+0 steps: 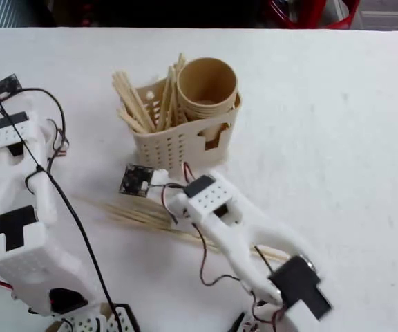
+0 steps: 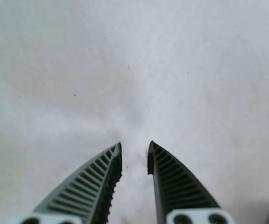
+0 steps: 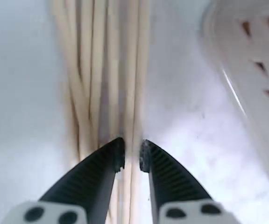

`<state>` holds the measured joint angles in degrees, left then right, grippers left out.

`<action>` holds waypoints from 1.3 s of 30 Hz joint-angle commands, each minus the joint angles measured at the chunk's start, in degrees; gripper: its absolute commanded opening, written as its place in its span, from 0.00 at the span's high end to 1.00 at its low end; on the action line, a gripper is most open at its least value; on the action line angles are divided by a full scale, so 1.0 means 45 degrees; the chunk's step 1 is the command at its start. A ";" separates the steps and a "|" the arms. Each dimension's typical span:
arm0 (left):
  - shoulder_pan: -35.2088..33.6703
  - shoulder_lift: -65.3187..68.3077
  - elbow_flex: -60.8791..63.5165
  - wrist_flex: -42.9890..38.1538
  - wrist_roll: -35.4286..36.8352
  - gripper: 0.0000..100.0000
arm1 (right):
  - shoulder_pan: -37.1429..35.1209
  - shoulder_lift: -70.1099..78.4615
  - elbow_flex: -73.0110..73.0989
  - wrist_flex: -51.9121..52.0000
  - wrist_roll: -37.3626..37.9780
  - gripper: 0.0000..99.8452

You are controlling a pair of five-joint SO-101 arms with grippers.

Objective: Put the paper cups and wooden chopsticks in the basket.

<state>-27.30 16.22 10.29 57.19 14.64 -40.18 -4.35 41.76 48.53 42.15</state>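
chopsticks (image 1: 126, 213) partly under right arm (image 1: 233, 228), basket (image 3: 246, 70) wholly in view

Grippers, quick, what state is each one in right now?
Left gripper: slightly open, nothing between its fingers, over the table.
Right gripper: slightly open, over the loose wooden chopsticks lying on the table.

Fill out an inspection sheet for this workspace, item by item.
Surface: white table, plain.
Job's things: basket holds stacked paper cups and leaning chopsticks; loose chopsticks lie flat on the table near it.
Clutter: nothing seen.
Grippers: left gripper over bare table, slightly open, holding nothing; right gripper low at the loose chopsticks.
Cables: black and red wires run along both arms.
Surroundings: red object beyond the table's far edge.
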 commanded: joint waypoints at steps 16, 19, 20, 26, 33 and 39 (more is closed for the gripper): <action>-0.0107 -0.0049 -0.0567 -0.0254 0.0156 0.89 | 0.0029 -0.6847 0.1817 0.1182 -0.0547 0.91; -0.0107 -0.0049 -0.0527 -0.0254 0.0156 0.89 | -0.0029 -0.4855 0.1387 0.0479 -0.0508 0.87; -0.0127 -0.0049 -0.0527 -0.0254 0.0156 0.89 | 0.0029 -0.4093 0.1153 0.0283 -0.0391 0.87; -0.0147 -0.0049 -0.0527 -0.0254 0.0137 0.89 | 0.0068 0.0147 -0.0410 -0.0322 -0.0117 0.87; -0.0147 -0.0049 -0.0567 -0.0254 0.0156 0.89 | 0.0088 0.1377 -0.0645 -0.0322 0.0137 0.90; -0.0147 -0.0049 -0.0527 -0.0254 0.0156 0.89 | 0.0830 0.1455 -0.0781 -0.0361 0.0059 0.98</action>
<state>-27.30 16.22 10.29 57.19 14.64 -38.33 2.24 38.59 47.03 42.07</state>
